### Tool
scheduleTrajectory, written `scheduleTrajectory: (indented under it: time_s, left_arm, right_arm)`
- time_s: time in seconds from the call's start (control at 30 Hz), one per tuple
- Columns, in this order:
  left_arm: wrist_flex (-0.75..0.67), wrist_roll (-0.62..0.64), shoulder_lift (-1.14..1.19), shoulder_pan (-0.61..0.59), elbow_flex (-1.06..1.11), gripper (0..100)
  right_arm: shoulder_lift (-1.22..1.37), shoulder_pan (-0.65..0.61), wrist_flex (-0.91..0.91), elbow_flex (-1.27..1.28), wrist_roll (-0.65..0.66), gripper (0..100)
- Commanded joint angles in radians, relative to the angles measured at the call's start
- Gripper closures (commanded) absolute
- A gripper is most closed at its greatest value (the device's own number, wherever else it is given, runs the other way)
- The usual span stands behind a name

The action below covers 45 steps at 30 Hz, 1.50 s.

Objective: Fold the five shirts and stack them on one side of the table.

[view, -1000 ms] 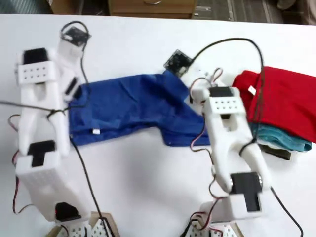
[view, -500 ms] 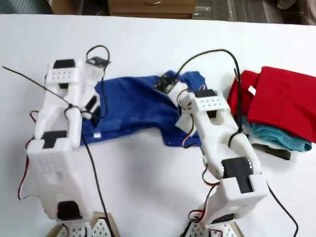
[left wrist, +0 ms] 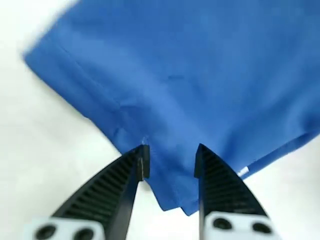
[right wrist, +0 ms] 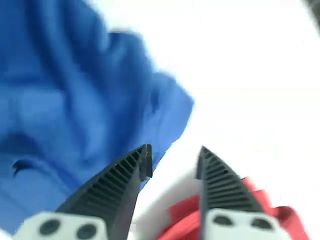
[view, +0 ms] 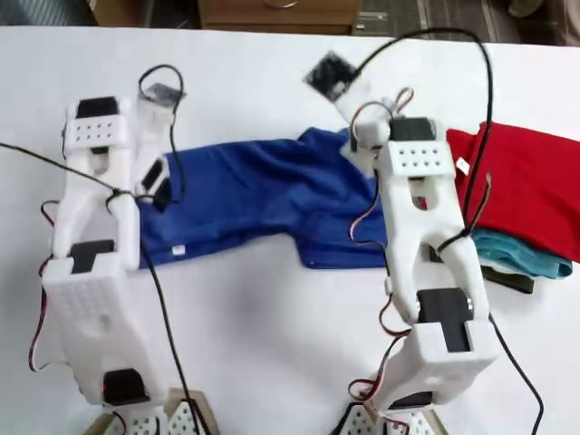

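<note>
Blue shirt lies rumpled on the table, near the red pile. Left gripper and right gripper both gape empty over its 2 ends. Limp, light cloth, I reckon: I'd pinch the corners.

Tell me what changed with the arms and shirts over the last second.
Both arms swung inward over the blue shirt, then back out; the right gripper ended farther across the table. The shirt lay nearly still and stayed about as wide. The right gripper and the left gripper have open fingers at its edges. The red shirt and teal shirt stayed put.
</note>
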Motion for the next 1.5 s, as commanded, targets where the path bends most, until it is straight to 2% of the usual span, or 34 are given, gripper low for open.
scheduleTrajectory:
  time_s: [0.0, 0.13, 0.23, 0.53, 0.77, 1.07, 1.47]
  left_arm:
    - [0.035, -0.005, -0.005, -0.002, -0.096, 83]
    - [0.008, 0.002, -0.005, 0.02, -0.101, 83]
    - [-0.014, 0.052, -0.003, 0.034, -0.099, 83]
    - [-0.195, 0.06, 0.181, 0.035, -0.108, 83]
    - [-0.184, 0.06, 0.261, 0.015, -0.108, 83]
    - [-0.18, 0.06, 0.27, -0.086, -0.2, 83]
    - [-0.044, 0.02, 0.269, -0.081, -0.295, 83]
  right_arm:
    - [0.039, -0.018, -0.007, -0.1, -0.011, 99.1]
    - [0.142, -0.054, -0.013, -0.112, -0.011, 97.7]
    - [0.22, -0.085, -0.013, -0.149, -0.054, 97.7]
    - [0.552, -0.062, -0.061, -0.508, -0.074, 97.7]
    - [0.716, -0.033, 0.048, -0.712, -0.074, 97.7]
    - [0.745, 0.088, 0.051, -0.806, -0.072, 97.6]
    - [0.728, 0.084, 0.081, -0.919, -0.072, 97.6]
